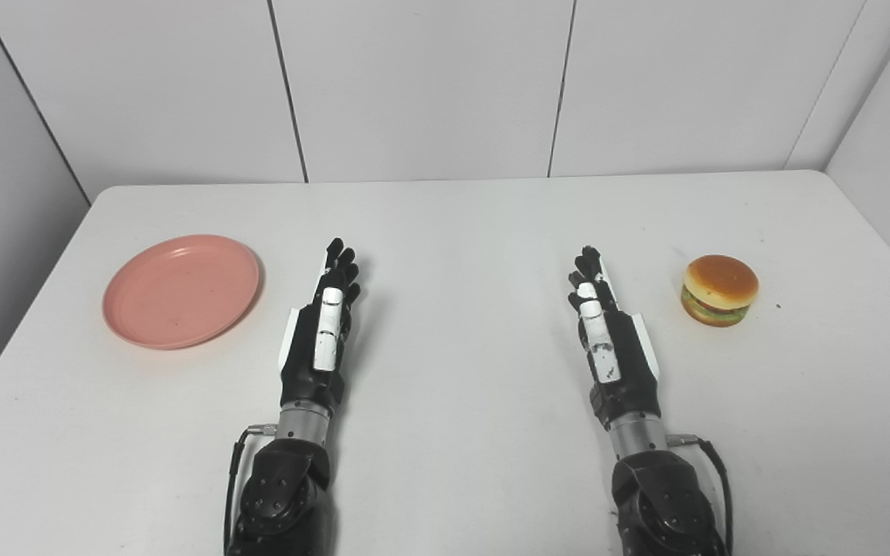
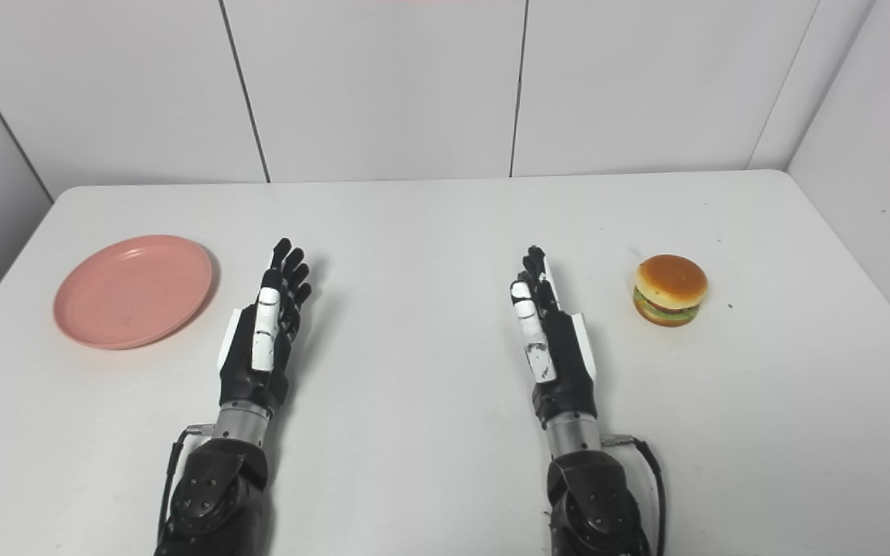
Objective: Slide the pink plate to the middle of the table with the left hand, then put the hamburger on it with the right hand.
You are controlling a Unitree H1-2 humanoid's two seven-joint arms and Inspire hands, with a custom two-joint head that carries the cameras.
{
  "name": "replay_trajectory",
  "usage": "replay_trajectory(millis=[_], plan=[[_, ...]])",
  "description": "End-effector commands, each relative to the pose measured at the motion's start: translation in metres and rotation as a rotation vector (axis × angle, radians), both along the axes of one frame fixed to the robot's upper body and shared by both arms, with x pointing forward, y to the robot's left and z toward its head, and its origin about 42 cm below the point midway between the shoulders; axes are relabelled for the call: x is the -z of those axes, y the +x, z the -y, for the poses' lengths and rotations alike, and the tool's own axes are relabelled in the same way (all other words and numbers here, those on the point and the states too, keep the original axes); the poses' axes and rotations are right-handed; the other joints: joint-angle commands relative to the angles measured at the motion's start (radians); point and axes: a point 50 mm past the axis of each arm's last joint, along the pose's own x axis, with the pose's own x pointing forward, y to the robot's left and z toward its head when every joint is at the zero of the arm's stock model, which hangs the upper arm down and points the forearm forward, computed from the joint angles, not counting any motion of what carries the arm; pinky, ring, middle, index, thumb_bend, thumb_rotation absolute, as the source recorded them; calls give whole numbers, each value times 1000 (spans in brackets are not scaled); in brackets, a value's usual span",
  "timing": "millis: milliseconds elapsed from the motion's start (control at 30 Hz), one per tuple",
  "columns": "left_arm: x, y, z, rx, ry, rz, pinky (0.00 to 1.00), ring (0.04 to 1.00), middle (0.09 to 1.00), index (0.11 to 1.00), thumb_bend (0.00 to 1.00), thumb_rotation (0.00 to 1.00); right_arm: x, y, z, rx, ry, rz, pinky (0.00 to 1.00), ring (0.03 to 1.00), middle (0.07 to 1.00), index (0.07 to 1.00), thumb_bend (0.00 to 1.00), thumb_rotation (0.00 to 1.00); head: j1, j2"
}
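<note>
A pink plate (image 1: pixel 180 290) lies empty on the left side of the white table (image 1: pixel 460 224). A toy hamburger (image 1: pixel 719 290) stands on the right side. My left hand (image 1: pixel 327 324) rests edge-up over the table just right of the plate, fingers stretched forward, open and empty. My right hand (image 1: pixel 606 328) rests the same way left of the hamburger, open and empty. Neither hand touches its object. The plate (image 2: pixel 134 290), the hamburger (image 2: pixel 670 290) and both hands (image 2: pixel 266 328) (image 2: pixel 547 332) show alike in the right eye view.
White panelled walls (image 1: pixel 429 85) close in the table at the back and on both sides. Bare tabletop lies between the two hands and in front of them.
</note>
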Motion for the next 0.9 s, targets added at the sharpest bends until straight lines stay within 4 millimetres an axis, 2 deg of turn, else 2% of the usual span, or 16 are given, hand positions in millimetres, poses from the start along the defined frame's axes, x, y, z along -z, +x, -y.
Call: replay_trajectory(millis=[0,367,867], plan=[[2,-2,-1,-13,16,12,1000,1000,1000,1000,735,1000,-20,6,-7,-22,9,70,994,983,1000,1000,549,931,1,1],[2,-3,1,-17,6,14,1000,1000,1000,1000,715,1000,-19,5,-8,-28,25,71,1000,985,1000,1000,572,928,2,1],[3,-3,0,-2,1,8,1000,1000,1000,1000,727,1000,-20,6,-8,-25,19,74,1000,987,1000,1000,553,925,1,1]])
